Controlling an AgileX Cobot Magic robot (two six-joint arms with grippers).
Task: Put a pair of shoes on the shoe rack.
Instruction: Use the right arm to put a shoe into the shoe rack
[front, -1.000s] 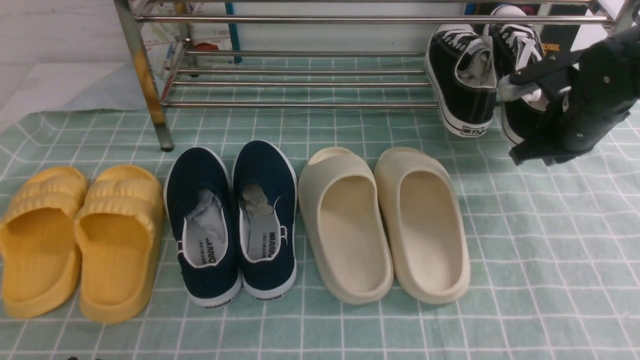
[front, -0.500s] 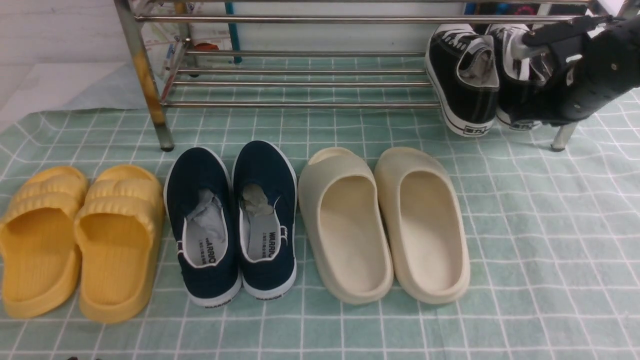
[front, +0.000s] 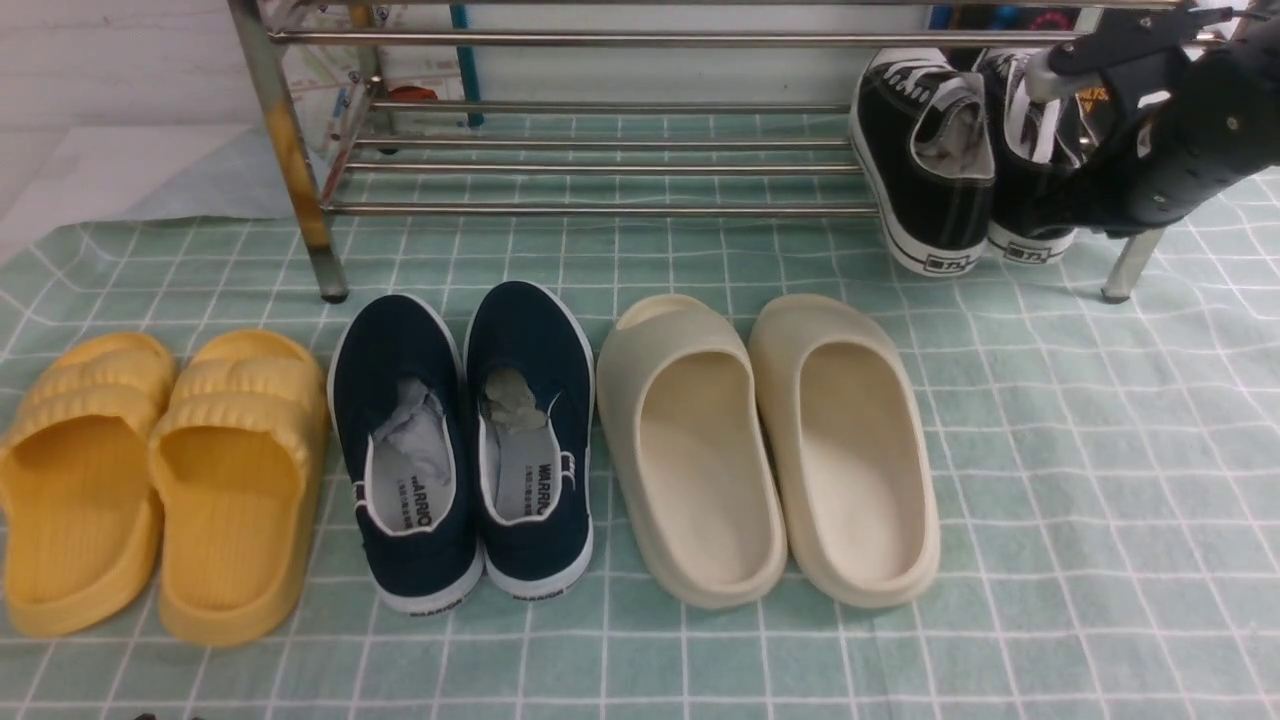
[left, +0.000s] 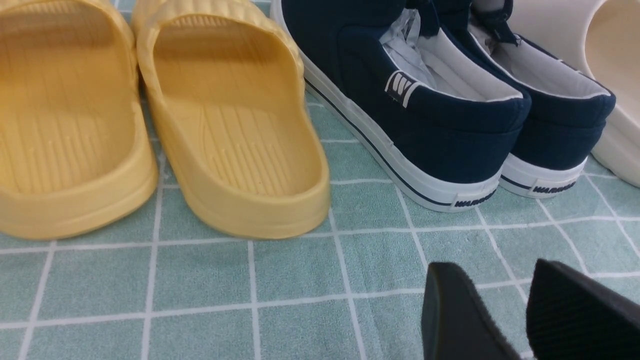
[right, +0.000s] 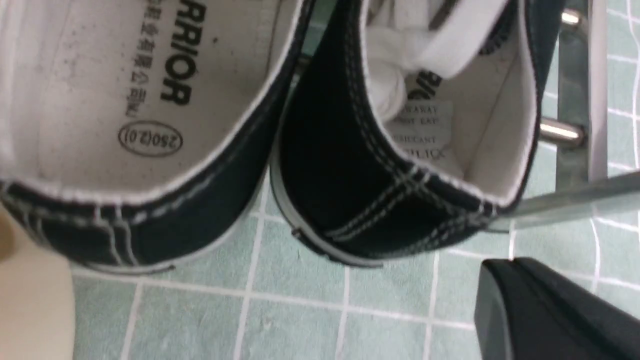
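Two black canvas sneakers with white laces stand side by side, heels toward me, on the lower bars at the right end of the steel shoe rack (front: 700, 40). These are the left sneaker (front: 925, 180) and the right sneaker (front: 1020, 150). In the right wrist view, both heels, the left (right: 150, 220) and the right (right: 350, 175), hang over the rack's front bar (right: 575, 205). My right gripper (front: 1075, 215) is just behind the right sneaker's heel. Its fingers (right: 512, 262) are pressed together, empty and apart from the heel. My left gripper (left: 492, 267) is open and empty over the cloth.
Three pairs stand in a row on the green checked cloth in front of the rack: yellow slides (front: 150, 470), navy slip-ons (front: 470, 440) and cream slides (front: 770, 440). The rust-stained left leg (front: 295, 170) and the right leg (front: 1125, 270) stand on the cloth.
My right gripper lifted the right sneaker up and back onto the rack beside the other. The sneaker now rests there, and the gripper has come off its heel.
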